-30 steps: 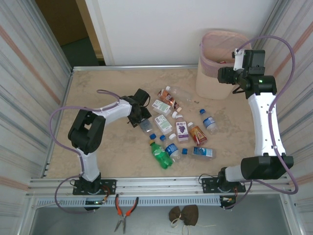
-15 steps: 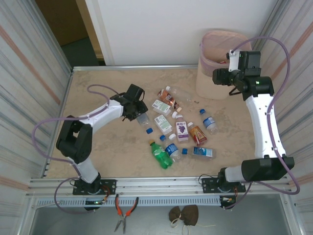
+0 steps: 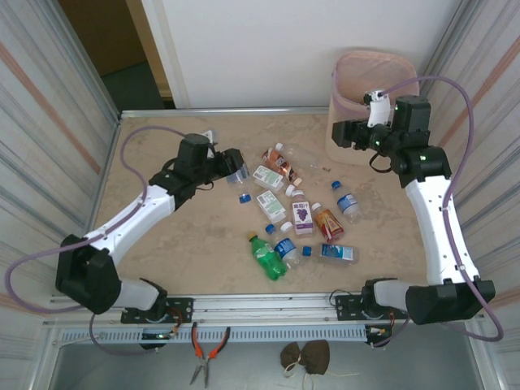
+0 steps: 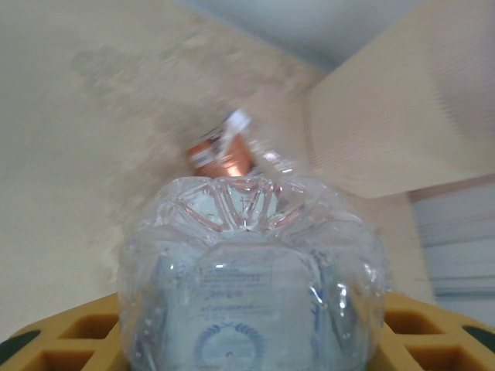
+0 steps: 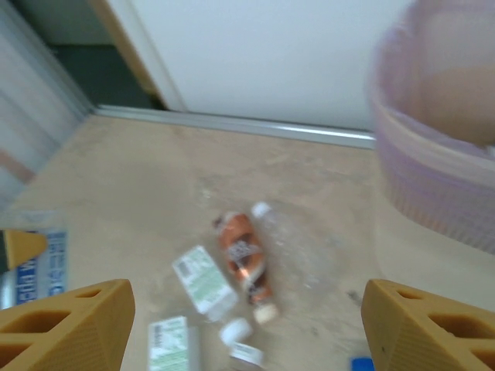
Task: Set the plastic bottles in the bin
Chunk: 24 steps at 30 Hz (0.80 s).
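Observation:
My left gripper (image 3: 234, 168) is shut on a clear plastic bottle with a blue label (image 3: 237, 165), held above the table left of the pile. In the left wrist view that bottle (image 4: 247, 278) bulges between the yellow fingers (image 4: 69, 340). Several more bottles lie mid-table: a brown one (image 3: 279, 161), white-green ones (image 3: 266, 177), a purple one (image 3: 302, 213), a green one (image 3: 266, 256). The beige bin (image 3: 370, 106) with its pinkish liner stands at the back right. My right gripper (image 3: 341, 134) hangs open and empty beside the bin's front, above the brown bottle (image 5: 244, 255).
Corrugated walls close in both sides of the table (image 3: 162, 236). A metal rail (image 3: 260, 305) runs along the near edge, with orange-handled pliers (image 3: 207, 349) and a dark cloth (image 3: 306, 355) below it. A small blue cap (image 3: 243, 197) sits on the end of the held bottle.
The left arm has stretched out and carried the blue-label bottle up from the pile's left edge. The right gripper has swung left from over the bin.

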Tool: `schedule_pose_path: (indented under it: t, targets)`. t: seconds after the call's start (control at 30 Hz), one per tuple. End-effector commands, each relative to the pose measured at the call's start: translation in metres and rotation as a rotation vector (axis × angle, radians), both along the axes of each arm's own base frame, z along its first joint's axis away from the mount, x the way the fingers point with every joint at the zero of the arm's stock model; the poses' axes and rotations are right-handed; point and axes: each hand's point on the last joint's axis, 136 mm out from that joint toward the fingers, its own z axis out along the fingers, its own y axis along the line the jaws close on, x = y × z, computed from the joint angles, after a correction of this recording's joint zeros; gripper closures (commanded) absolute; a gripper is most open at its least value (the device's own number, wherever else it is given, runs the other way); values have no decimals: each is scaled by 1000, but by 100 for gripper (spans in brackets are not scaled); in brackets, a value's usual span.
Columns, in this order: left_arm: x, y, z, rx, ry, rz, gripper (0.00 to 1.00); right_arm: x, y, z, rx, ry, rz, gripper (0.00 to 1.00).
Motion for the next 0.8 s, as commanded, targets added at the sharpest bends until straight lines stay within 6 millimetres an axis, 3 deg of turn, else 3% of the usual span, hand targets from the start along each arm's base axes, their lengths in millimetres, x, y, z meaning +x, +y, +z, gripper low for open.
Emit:
schedule_pose_path:
  t: [0.0, 0.47, 0.77]
  targets:
    - [-16, -17, 58, -80, -255, -191, 50, -18, 35, 32, 136, -101, 174, 24]
    - [-104, -41, 195, -266, -772, -630, 50, -84, 122, 68, 271, -236, 584, 21]
    - [-150, -48, 251, -325, -980, -761, 50, -134, 168, 90, 274, -371, 793, 16]
